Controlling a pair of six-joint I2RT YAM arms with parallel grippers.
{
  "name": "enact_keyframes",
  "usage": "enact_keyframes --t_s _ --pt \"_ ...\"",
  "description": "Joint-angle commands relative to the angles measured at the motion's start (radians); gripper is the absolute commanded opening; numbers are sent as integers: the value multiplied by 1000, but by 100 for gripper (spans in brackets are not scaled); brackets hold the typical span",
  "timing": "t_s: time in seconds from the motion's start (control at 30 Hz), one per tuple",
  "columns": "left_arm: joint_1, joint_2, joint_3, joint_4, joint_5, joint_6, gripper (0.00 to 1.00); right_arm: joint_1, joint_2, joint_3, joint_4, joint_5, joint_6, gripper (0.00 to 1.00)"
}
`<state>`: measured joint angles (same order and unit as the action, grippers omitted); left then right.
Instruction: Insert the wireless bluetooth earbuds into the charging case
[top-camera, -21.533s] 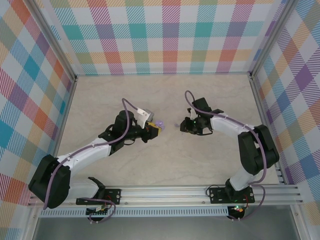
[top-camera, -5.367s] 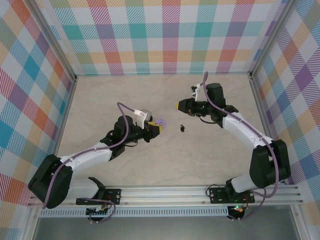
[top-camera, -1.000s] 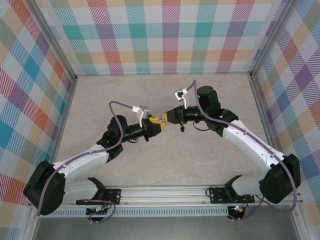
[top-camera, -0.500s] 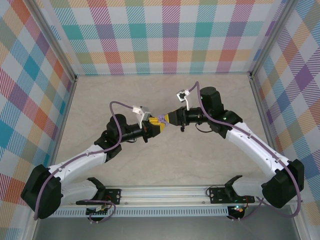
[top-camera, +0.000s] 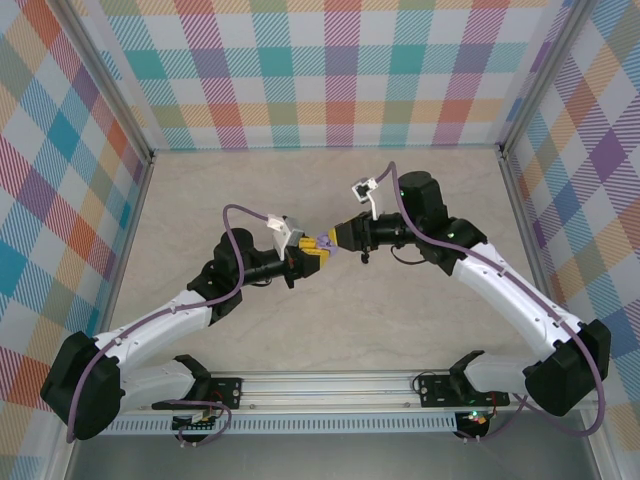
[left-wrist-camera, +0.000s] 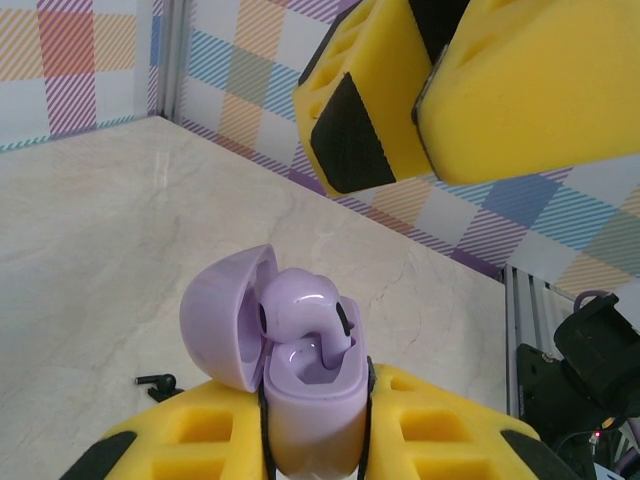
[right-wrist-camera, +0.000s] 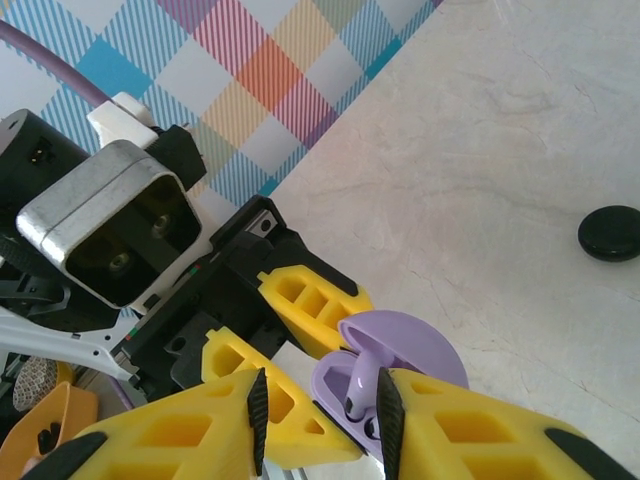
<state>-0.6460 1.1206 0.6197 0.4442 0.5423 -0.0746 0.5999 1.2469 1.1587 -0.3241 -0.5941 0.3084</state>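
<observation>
Overhead, you have both arms meeting tip to tip near the centre of the table (top-camera: 390, 325): the left gripper (top-camera: 314, 247) reaches in from 8 o'clock, the right gripper (top-camera: 338, 236) from 3 o'clock. Your left jaws are pressed in on the charging case (left-wrist-camera: 310, 405), which stands upright between the yellow fingers (left-wrist-camera: 180, 445), off the table. Its lid (left-wrist-camera: 222, 322) is swung open toward 9 o'clock in the left wrist view. One lavender earbud (left-wrist-camera: 298, 300) sits in the case mouth but is not seated: its rounded head stands proud of the rim, just beside the open lid. Your right jaws stand slightly apart and pinch nothing. In the left wrist view their fingertips (left-wrist-camera: 540, 90) hang at 1 o'clock of the bud, clear of it. In the right wrist view the bud shows in the gap between those fingers. A small black piece (top-camera: 365, 258) lies on the table at 4 o'clock of the right fingertips, apart from both grippers. Whether it is a bud or a puck cannot be told at this size.
</observation>
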Motion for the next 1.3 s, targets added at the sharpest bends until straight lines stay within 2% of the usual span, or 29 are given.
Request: enact_keyframes --t_s 0.0,0.53,0.87,1.1,1.27 --pt "-13 -22 34 17 33 21 22 18 14 49 -43 1 -41 36" --pt "-12 -32 37 19 59 26 22 53 90 109 -114 12 -72 34" --pt "-13 -32 37 17 57 26 22 67 100 125 -129 9 -88 37" --pt "-13 -34 36 8 48 26 22 67 62 108 -112 126 -71 38" --pt "-13 -42 35 -6 43 27 22 64 -8 52 -62 282 -44 38"
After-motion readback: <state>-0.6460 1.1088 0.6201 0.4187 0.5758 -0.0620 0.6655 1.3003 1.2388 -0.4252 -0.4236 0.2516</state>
